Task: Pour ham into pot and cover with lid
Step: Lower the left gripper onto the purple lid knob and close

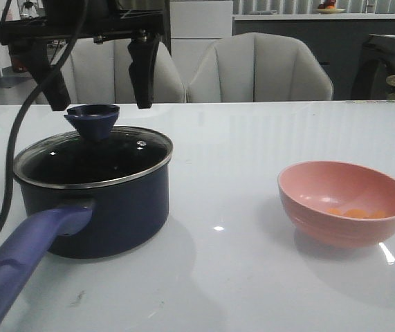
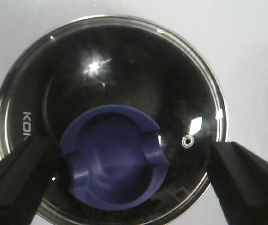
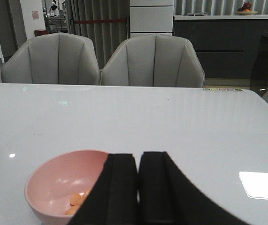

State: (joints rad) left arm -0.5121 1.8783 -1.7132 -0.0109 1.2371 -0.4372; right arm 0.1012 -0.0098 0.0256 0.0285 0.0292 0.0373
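Observation:
The dark navy pot (image 1: 121,214) stands at the left of the table, its purple-blue handle (image 1: 24,259) pointing toward the front. The glass lid (image 1: 97,158) with its blue knob (image 1: 93,117) sits on the pot. My left gripper (image 1: 100,93) hangs open just above the knob (image 2: 112,157), one finger on each side and neither touching it. The lid's glass (image 2: 124,70) fills the left wrist view. Orange ham (image 1: 355,213) pieces lie in the pink bowl (image 1: 342,235) at the right. My right gripper (image 3: 137,157) is shut on nothing, well above the table and back from the bowl (image 3: 49,180) with the ham (image 3: 77,200).
The white glossy table (image 1: 239,277) reaches back to two grey chairs (image 1: 259,69). A black cable (image 1: 10,159) hangs down at the left, next to the pot. A bright patch of light (image 3: 260,185) lies on the table in the right wrist view.

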